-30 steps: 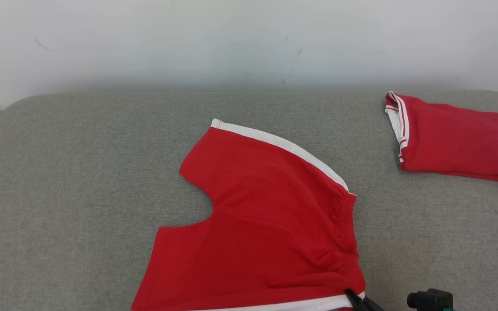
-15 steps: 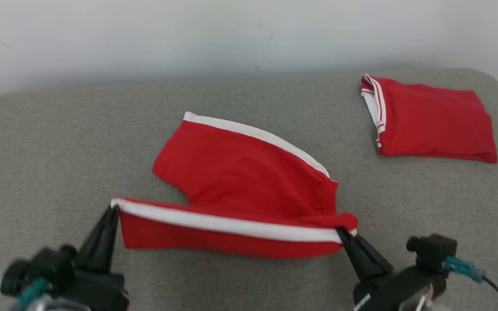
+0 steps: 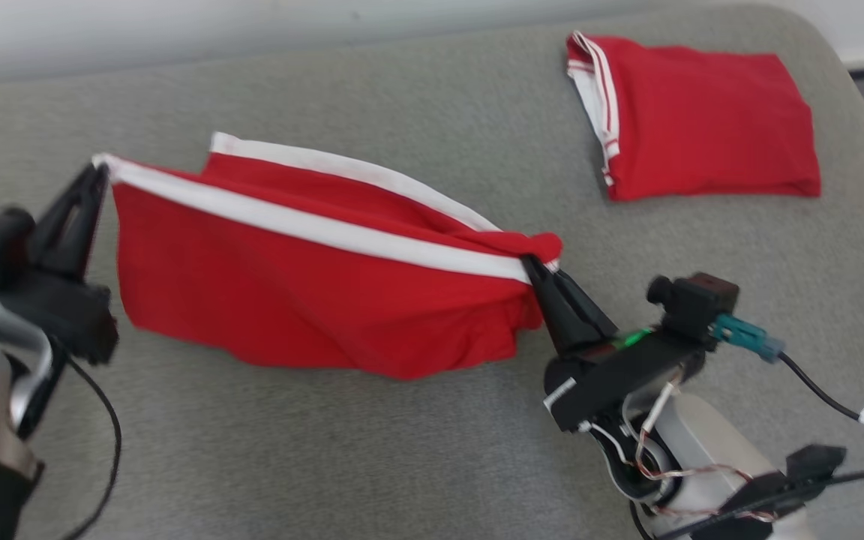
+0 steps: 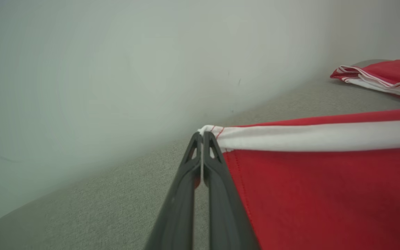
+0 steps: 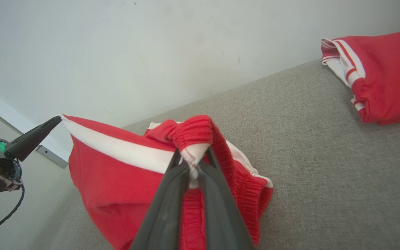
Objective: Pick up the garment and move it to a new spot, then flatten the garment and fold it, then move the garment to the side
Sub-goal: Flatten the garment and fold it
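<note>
Grey cushion (image 3: pixel 342 450) lies under both pincers, with a pale wall (image 4: pixel 82 69) beyond its far edge.

Shorts (image 3: pixel 289 292), red with a white stripe (image 3: pixel 312 229), hang between my two pincers. The striped edge is pulled taut from one pincer to the other. The rest droops below that line. I cannot tell whether the low edge touches the cushion.

Folded piece (image 3: pixel 702 120), also red with white trim, lies flat on the cushion. It is beyond my right pincer, off to its right, well apart from the shorts.

Left pincer (image 3: pixel 98 169): fingers pressed together on the corner where the stripe ends, cloth nipped at the tips.

Right pincer (image 3: pixel 531 264): fingers nearly closed, gripping the bunched waistband (image 5: pixel 194 133), with a white tuft caught between the tips.
</note>
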You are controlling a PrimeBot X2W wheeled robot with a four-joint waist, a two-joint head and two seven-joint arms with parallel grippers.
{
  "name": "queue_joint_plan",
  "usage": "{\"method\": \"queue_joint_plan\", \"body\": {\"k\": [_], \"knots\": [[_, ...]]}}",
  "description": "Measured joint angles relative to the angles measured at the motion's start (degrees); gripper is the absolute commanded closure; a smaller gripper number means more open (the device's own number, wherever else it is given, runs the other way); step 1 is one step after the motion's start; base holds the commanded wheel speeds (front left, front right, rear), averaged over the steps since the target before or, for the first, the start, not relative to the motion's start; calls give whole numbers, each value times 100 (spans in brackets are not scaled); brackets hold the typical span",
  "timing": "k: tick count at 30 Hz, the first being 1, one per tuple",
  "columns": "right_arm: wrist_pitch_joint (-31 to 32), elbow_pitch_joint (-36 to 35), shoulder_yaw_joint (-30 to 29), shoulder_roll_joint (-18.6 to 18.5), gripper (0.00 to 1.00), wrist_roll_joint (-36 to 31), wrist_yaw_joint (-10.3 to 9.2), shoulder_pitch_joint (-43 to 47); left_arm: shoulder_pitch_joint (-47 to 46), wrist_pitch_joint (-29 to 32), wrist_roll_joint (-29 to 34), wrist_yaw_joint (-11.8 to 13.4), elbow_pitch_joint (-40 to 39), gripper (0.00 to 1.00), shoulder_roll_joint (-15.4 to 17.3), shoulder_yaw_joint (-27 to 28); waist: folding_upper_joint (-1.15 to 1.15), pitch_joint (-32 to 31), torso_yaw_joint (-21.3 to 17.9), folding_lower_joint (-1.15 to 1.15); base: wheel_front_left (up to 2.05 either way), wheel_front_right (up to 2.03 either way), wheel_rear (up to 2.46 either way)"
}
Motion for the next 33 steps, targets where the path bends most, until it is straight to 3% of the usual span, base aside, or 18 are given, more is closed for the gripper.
{"method": "queue_joint_plan", "body": {"k": [10,24,25,26,27,33], "knots": [[-353,737,364,341,100,302,0,-731,-1216,249,-29,-89,1139,100,248,-532,0,512,-534,0,0,0,0],[-542,1294,736,679,100,516,0,-1235,-2053,-136,-212,-96,2499,100,369,-1173,0,821,-1018,-1,0,0,0],[-544,1334,771,682,84,516,0,-1243,-2065,-175,-230,-97,2597,100,366,-1224,0,818,-1019,-1,0,0,0],[-545,1368,799,691,56,516,0,-1243,-2095,-238,-243,-97,2672,56,361,-1271,0,813,-1018,-1,0,0,0],[-548,1395,812,698,3,515,0,-1248,-2123,-323,-244,-97,2730,0,359,-1296,0,803,-1014,-1,0,0,0],[-589,1428,864,600,0,495,0,-1280,-2134,-710,-352,-96,3072,0,259,-1470,-1,663,-946,-2,0,0,0]]}}
